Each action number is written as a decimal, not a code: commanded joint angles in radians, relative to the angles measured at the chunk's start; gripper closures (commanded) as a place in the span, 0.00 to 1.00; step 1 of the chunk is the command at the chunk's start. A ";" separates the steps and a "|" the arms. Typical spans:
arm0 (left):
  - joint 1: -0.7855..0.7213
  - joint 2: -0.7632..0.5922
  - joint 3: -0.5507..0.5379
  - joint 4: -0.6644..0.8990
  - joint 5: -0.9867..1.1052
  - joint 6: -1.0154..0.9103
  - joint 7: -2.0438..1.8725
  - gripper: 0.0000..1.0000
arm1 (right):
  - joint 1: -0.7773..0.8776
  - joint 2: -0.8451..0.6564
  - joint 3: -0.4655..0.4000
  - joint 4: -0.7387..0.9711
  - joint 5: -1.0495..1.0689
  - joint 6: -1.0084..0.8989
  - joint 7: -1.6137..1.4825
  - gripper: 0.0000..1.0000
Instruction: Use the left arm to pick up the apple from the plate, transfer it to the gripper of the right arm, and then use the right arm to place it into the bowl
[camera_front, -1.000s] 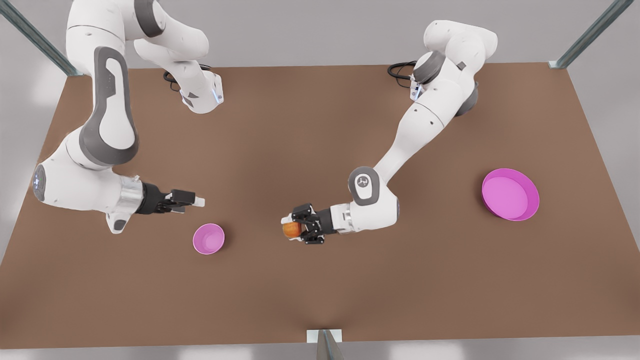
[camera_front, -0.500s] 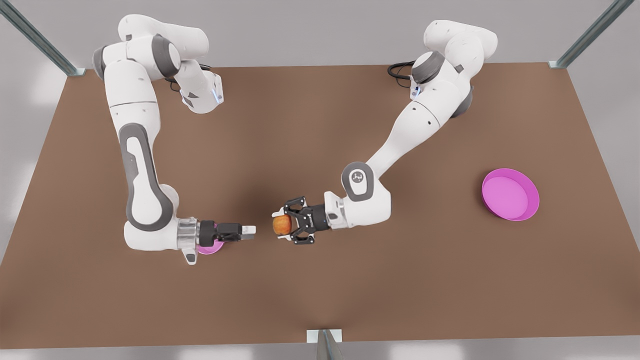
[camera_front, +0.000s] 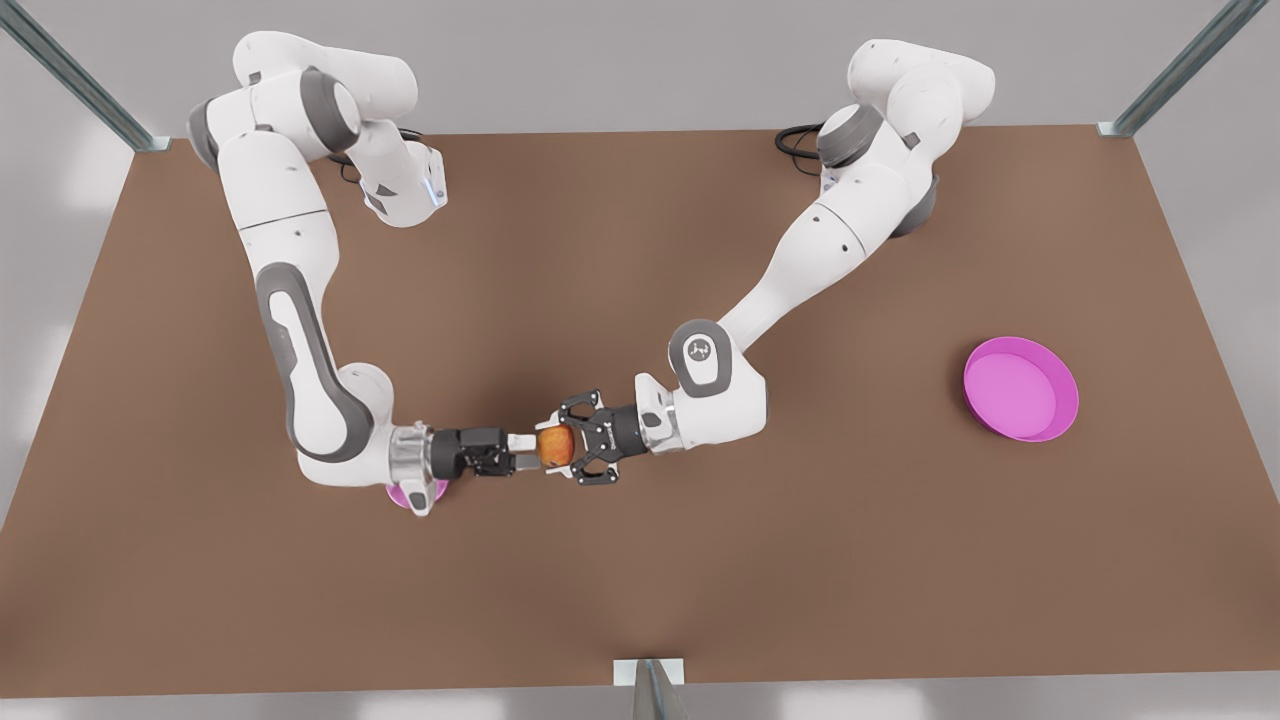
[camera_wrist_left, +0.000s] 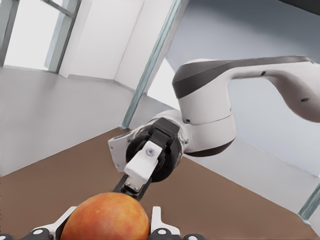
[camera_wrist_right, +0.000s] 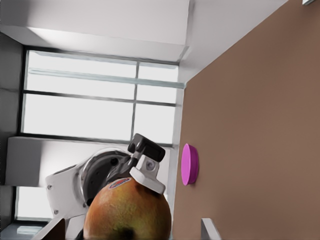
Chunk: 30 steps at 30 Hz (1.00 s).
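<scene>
we see the apple (camera_front: 556, 446) held off the tabletop (camera_front: 640, 250), just toward 7 o'clock from the middle of the front view. the left arm (camera_front: 700, 390) reaches in from 3 o'clock in that view, and the left jaws are clenched on the apple, their black links on either side of it. in the left wrist view the apple (camera_wrist_left: 106, 218) sits close between those jaws, red-orange with a yellow side.

the right arm (camera_front: 320, 400) comes in from 9 o'clock in the front view and meets the fruit head on. the right jaws are released: in the right wrist view they stand wide on either side of the apple (camera_wrist_right: 127, 210), apart from it. in the front view a pale fingertip (camera_front: 520, 442) looks to touch the apple's 9 o'clock side.

the bowl (camera_front: 405, 496) rests on the tabletop under the right wrist, mostly hidden, with a pink edge showing. the plate (camera_front: 1010, 385) lies well apart at 3 o'clock in the front view, and it appears edge-on in the right wrist view (camera_wrist_right: 190, 164).
</scene>
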<state>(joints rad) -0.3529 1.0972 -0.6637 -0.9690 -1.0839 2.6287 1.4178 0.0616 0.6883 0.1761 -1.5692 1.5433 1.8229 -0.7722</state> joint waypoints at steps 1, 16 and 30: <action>0.000 0.000 -0.001 0.000 -0.001 0.005 0.130 0.28 | -0.005 -0.001 0.008 -0.005 0.006 0.004 -0.248 0.00; -0.008 0.001 0.001 0.000 -0.004 0.014 0.130 0.26 | 0.043 0.008 0.031 0.009 0.078 0.065 -0.246 0.00; -0.006 0.001 0.003 0.000 -0.004 0.014 0.128 0.00 | 0.035 0.008 0.022 0.014 0.067 0.059 -0.249 0.40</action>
<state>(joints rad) -0.3590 1.1003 -0.6606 -0.9699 -1.0879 2.6434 1.5234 0.0976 0.6975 0.1986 -1.5552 1.6166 1.8837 -0.9745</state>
